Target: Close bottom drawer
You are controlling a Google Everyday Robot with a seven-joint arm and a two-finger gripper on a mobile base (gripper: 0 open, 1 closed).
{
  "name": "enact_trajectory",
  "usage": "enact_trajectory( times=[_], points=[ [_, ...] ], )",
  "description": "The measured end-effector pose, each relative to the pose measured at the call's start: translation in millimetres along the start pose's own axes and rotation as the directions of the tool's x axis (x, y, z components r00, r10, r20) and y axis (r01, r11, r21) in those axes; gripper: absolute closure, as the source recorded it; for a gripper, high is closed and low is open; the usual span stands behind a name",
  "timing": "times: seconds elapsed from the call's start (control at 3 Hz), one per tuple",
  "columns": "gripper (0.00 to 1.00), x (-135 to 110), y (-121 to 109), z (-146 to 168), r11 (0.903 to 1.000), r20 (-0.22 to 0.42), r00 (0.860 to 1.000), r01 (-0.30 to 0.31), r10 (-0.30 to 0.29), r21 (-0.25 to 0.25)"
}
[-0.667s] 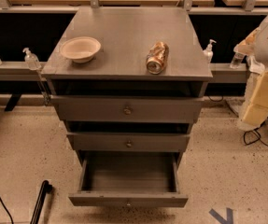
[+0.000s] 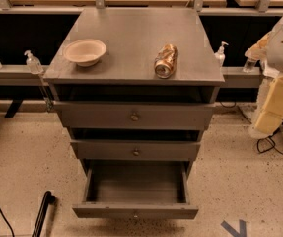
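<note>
The bottom drawer of the grey cabinet is pulled well out toward me. Its inside is bare and its narrow front panel carries a small round knob. The middle drawer and the top drawer stand out a little less, each with a dark gap above it. Only white and beige parts of my arm show at the right edge, well to the right of the cabinet. The gripper is partly in view.
On the cabinet top sit a pale bowl and a can lying on its side. Pump bottles stand on the shelves behind. A black bar lies on the floor at the lower left. Speckled floor surrounds the cabinet.
</note>
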State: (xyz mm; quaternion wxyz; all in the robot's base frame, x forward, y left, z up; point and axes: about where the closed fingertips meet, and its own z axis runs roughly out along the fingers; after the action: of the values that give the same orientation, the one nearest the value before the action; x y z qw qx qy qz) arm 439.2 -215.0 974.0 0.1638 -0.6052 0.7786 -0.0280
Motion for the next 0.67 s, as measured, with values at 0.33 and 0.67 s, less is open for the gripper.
enact_trajectory(
  times=[0.33,0.67],
  points=[
    [0.0,-27,28,32,0.9987,0.111,0.994,0.024,-0.019,-0.045],
    [0.0,-68,77,85,0.9909,0.256,0.967,0.051,-0.017,-0.124]
  ],
)
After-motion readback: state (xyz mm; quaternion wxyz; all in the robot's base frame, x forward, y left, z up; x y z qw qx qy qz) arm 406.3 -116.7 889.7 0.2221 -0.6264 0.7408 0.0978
